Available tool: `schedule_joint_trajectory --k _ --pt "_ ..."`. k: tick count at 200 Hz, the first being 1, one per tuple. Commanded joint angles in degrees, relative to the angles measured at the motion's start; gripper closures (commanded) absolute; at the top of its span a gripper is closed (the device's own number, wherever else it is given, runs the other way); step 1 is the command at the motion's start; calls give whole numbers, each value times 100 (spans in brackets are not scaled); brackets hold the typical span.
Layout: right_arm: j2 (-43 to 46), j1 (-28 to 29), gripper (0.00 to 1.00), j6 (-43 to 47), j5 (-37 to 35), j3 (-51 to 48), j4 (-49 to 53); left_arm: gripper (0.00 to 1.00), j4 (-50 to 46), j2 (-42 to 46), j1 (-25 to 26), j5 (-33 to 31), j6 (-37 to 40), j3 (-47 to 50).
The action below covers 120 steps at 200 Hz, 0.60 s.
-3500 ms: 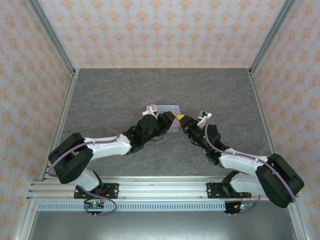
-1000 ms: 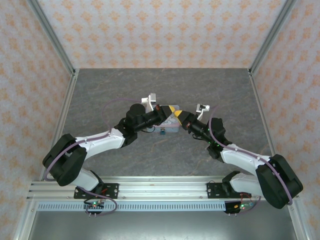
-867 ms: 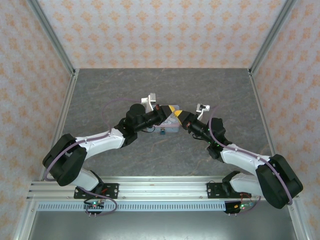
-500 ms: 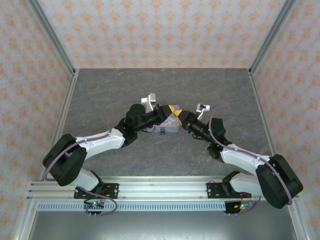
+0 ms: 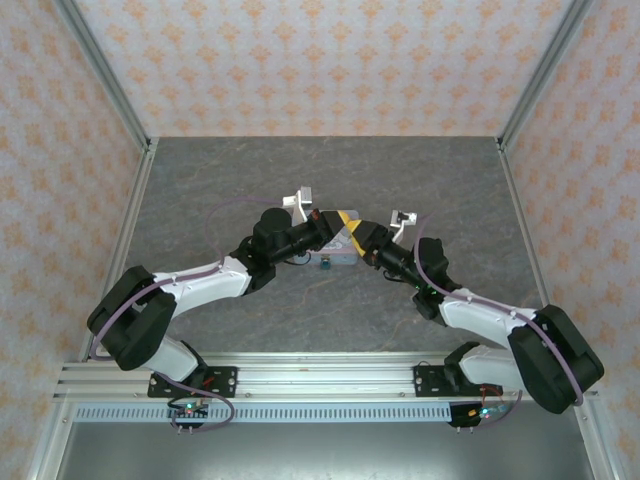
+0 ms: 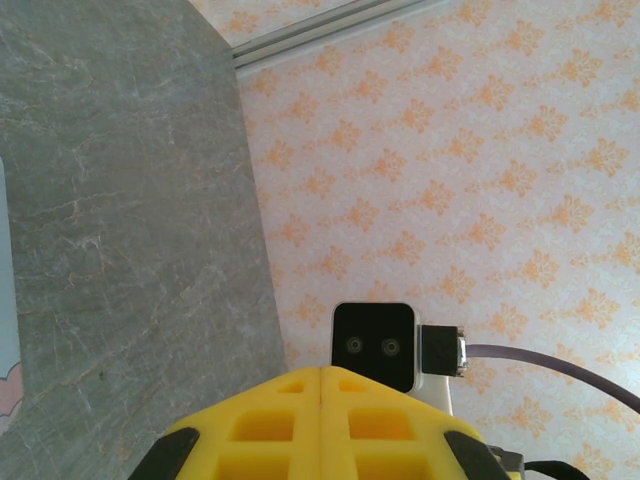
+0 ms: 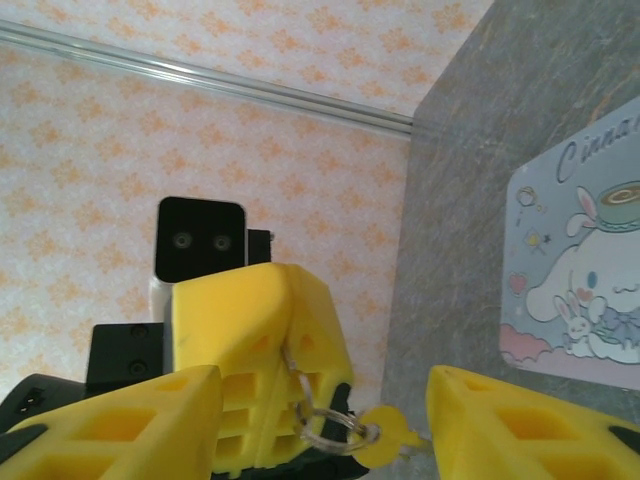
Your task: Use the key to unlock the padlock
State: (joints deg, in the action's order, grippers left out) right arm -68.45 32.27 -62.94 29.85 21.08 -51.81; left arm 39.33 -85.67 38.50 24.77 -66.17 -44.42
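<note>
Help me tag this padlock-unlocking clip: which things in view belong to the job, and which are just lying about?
Job: padlock; key on a ring pinched by the shut left end effector; open right end effector.
Lying about: cartoon-dog tin; grey table.

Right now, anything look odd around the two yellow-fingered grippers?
A small metal ring with a yellow tab dangles loose from the shut left gripper, between the open fingers of the right gripper. The tiny teal padlock sits apart, at the pastel-blue cartoon tin's near edge.
</note>
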Motion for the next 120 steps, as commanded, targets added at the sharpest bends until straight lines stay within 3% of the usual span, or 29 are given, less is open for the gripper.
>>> schedule_joint_trajectory --k 1,62,120 --pt "346 -42 43 319 -249 -54 267 100 215 24 -27 -100 -37 75" --pt "775 -496 46 756 -34 287 1049 100 162 119 -22 -69 -10 137" --pt "90 -409 50 441 460 499 241 100 189 79 -18 -53 -27 94"
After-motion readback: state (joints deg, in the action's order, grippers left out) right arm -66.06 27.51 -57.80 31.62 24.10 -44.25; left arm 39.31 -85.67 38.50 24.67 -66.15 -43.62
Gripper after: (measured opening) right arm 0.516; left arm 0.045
